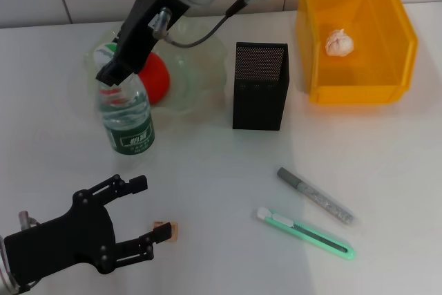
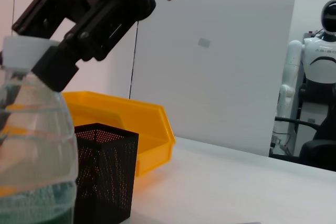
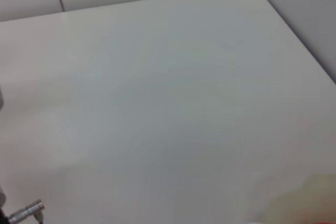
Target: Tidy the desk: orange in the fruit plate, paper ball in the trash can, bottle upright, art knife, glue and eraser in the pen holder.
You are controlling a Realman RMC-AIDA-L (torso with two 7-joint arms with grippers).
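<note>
I see one yellow bin (image 1: 356, 91) at the far right of the tabletop (image 1: 387, 170) with one paper ball (image 1: 338, 43) inside. One black mesh pen holder (image 1: 260, 86) stands left of the bin; I can't tell what's in it. One clear fruit plate (image 1: 200, 77) sits far left with the orange (image 1: 155, 77) in it, partly hidden behind the arm.

Right end effector (image 1: 109, 79) reaches in from the top and sits at the cap of the one water bottle (image 1: 128, 119), which stands upright just in front of the plate. In the left wrist view its fingers (image 2: 55, 66) press against the white cap (image 2: 23, 51), clamped on the bottle top.

Left end effector (image 1: 148, 208) is low at the near left, jaws spread wide, holding nothing; its lower fingertip is just beside one small eraser (image 1: 168, 231) lying on the tabletop.

Near right, lying flat, apart from each other: one grey glue stick (image 1: 314, 195) and one green art knife (image 1: 307, 233), roughly parallel, knife nearer me.
</note>
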